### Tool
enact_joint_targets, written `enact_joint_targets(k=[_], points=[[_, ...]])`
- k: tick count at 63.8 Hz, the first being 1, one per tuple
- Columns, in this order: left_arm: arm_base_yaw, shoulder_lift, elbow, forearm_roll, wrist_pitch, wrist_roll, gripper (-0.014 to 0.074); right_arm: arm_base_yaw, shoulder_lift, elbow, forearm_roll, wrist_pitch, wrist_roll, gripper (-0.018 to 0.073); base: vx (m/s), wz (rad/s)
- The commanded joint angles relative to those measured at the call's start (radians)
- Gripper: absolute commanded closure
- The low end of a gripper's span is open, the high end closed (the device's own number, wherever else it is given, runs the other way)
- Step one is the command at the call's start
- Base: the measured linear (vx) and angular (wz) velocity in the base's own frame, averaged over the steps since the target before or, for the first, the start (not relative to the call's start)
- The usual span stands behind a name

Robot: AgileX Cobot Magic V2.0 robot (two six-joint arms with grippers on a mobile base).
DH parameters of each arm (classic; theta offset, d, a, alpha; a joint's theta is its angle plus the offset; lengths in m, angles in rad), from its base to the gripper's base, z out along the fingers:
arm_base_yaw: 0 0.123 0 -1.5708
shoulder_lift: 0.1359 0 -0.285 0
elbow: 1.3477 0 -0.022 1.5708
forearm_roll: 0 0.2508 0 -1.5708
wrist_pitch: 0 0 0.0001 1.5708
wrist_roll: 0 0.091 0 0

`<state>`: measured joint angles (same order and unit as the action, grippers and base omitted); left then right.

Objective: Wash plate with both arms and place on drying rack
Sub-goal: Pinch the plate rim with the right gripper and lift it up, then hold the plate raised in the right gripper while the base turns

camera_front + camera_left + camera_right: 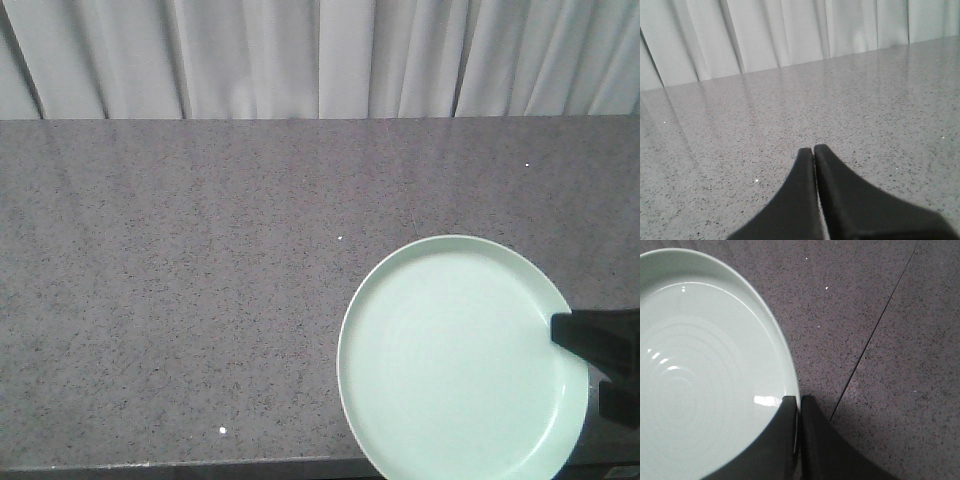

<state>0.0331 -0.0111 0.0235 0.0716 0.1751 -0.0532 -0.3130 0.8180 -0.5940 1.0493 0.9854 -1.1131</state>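
The plate (450, 360) runs past the front view's bottom edge.

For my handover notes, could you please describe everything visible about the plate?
The plate is round, pale mint green, glossy like glazed ceramic, with a shallow raised rim and faint concentric rings. It faces up, empty, over the speckled grey counter, at its front edge. The right gripper pinches its rim, one finger inside, one outside.

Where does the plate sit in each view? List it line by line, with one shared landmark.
Front view: the plate lies lower right, reaching the bottom edge.
Left wrist view: not in it.
Right wrist view: fills the left side, rim pinched by the right gripper.
Shared landmark: the speckled grey countertop.
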Motion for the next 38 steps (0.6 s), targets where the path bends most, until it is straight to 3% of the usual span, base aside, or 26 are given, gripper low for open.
enact_joint_targets(k=[1,38], points=[[-0.001,-0.014,-0.023,-0.002,-0.072,-0.009,0.0603,-0.008,-0.062,0.022,0.072,-0.035,-0.013,0.0561,0.00,0.00],[-0.001,-0.014,-0.023,-0.002,-0.072,-0.009,0.0603,-0.008,-0.118,0.037,0.062,-0.012,-0.014,0.0561,0.00,0.00]])
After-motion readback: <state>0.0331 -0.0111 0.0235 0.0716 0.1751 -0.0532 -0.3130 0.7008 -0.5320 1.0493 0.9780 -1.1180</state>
